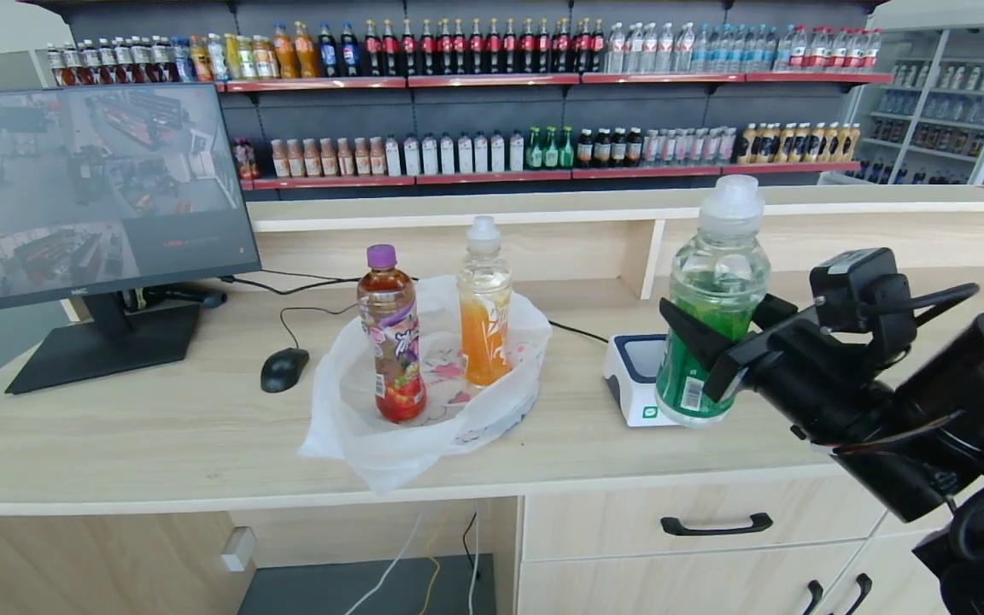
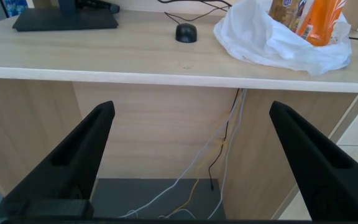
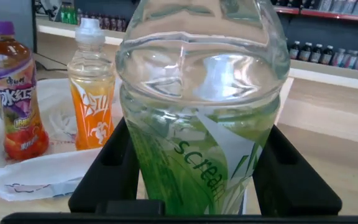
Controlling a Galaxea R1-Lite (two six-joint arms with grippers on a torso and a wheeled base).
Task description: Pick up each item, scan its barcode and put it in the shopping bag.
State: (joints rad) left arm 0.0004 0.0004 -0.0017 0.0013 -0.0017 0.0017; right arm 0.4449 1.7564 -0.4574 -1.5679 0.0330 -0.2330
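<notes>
Shopping bag of thin white plastic point(image 1: 347, 427): slumps open on pale wooden worktop point(image 1: 159, 436), limp, likely to fold shut under a careless drop. Holds purple-capped bottle of red tea point(image 1: 389, 342) and white-capped bottle of orange drink point(image 1: 484, 316), both upright.

Clear plastic bottle with green label and white sports cap point(image 1: 710, 316): stands upright over the worktop's right part, in front of small white barcode scanner point(image 1: 633, 376); cannot tell whether its base clears the worktop. Fill level hard to read through the clear wall; fairly heavy if full. Smooth wall probably slippery and slightly yielding, so best held at the labelled mid-body.

Right jaws clamped on that mid-body from the side, right arm point(image 1: 885, 401) coming in from the right. Left jaws spread wide, holding nothing, low before the worktop's front edge, facing hanging cables point(image 2: 219, 155) beneath.
</notes>
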